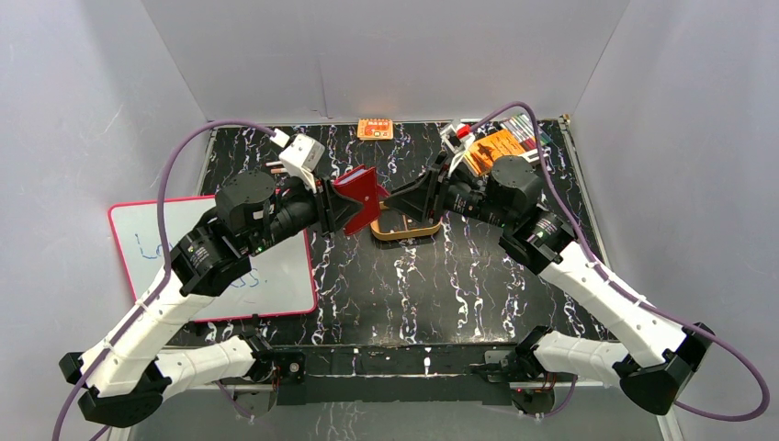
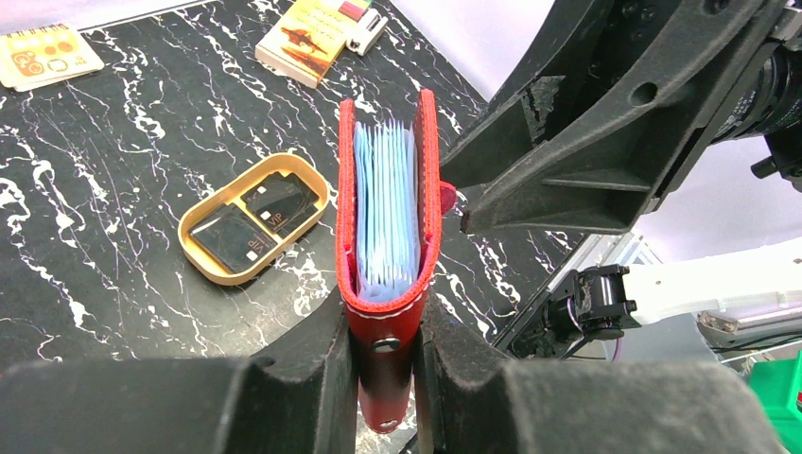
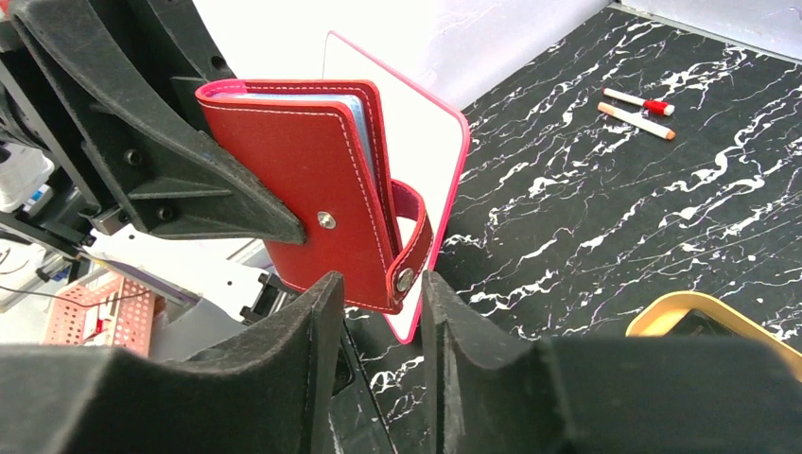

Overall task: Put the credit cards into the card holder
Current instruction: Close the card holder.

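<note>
Left wrist, left hand (image 2: 383, 317) clamped on card holder (image 2: 430, 161), right hand (image 2: 456, 200) apart (tan tray (image 2: 183, 236) nearby).

Top cam sits high at the near edge, looking down over the whole table (image 1: 459, 285). Wrist cams ride super close, facing each other, both catching the card holder (image 2: 383, 369) and tray (image 2: 219, 277).
</note>
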Controlling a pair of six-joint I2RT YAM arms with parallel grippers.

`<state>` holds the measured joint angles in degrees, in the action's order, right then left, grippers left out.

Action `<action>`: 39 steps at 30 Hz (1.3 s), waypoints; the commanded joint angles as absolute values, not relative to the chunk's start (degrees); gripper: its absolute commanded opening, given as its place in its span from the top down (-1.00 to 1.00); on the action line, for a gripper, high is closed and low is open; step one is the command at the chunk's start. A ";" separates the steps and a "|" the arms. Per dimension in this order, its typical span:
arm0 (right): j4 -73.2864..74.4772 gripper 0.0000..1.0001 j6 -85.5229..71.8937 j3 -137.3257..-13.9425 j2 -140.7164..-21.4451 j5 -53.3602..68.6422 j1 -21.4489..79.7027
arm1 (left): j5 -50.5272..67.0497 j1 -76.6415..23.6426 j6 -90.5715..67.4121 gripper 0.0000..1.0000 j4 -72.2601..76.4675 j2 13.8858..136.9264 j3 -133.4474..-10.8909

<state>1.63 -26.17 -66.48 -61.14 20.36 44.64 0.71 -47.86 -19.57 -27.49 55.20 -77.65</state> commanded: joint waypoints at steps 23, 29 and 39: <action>-0.52 0.91 -26.80 -67.04 -60.95 21.27 44.49 | 1.56 -48.05 -19.60 1.00 -25.46 52.56 -79.18; -0.41 0.59 -26.96 -67.06 -61.15 21.36 44.53 | 1.69 -48.07 -19.80 1.00 -25.40 52.34 -79.10; -0.82 0.61 -27.32 -66.90 -61.46 21.62 44.52 | 1.97 -48.00 -19.86 1.00 -25.31 52.29 -78.99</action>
<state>1.96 -27.03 -66.48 -61.43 21.15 44.64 0.89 -47.86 -19.75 -27.44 53.78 -77.65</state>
